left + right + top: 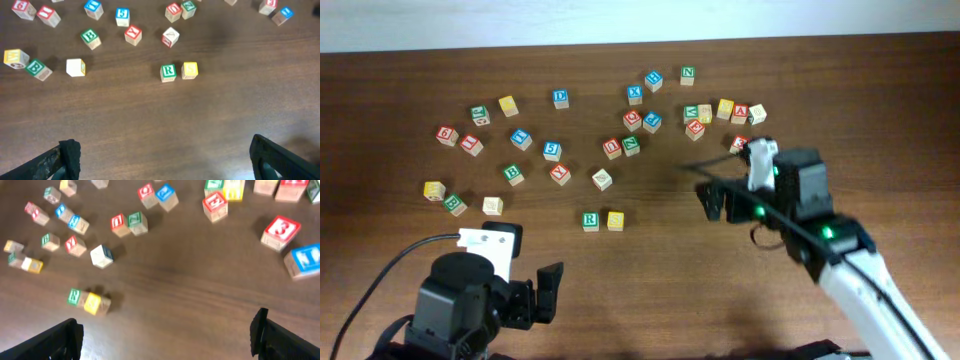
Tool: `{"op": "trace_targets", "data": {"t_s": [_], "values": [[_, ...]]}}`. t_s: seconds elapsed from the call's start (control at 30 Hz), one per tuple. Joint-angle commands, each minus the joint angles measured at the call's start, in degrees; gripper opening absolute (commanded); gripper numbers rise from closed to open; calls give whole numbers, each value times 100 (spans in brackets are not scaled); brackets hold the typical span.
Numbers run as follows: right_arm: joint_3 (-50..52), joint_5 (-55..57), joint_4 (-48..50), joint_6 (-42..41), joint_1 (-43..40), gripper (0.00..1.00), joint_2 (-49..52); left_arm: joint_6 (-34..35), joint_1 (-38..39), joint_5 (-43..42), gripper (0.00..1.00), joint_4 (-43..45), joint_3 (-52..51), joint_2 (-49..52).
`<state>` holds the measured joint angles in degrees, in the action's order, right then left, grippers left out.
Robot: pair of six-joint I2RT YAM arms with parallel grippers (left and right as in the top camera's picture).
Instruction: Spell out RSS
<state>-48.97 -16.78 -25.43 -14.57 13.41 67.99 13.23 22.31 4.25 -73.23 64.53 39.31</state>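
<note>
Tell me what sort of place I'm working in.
Likely a robot lab bench: a dark wood table, scattered letter cubes, and the left arm and right arm over it.

Front centre of desk (650, 300): R cube (590, 220), a small gap from second cube (615, 219) on its right. Just behind that pair: lone cube (602, 179). Far left, level with the pair: three cubes (455, 204) in a loose row. Further back, across the width: scattered cubes, with cluster of cubes (724, 109) at back right. Left pincer (538, 293) before the pair; right pincer (718, 203) well to its right.
</note>
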Motion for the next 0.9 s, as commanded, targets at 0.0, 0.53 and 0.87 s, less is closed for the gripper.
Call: {"op": "trace_targets", "data": {"t_s": [0.0,0.53,0.87], "values": [[-339,37,83,74,-31,98,385,-52,-13,-42,99,0,-37,-11],[-4953,1276,-968,398,-31,98,4533,-52,-13,-42,99,0,-37,-11],[-6205,1517,-1187,-739,-96,94,6011,-52,-13,-42,99,0,-37,-11]]}}
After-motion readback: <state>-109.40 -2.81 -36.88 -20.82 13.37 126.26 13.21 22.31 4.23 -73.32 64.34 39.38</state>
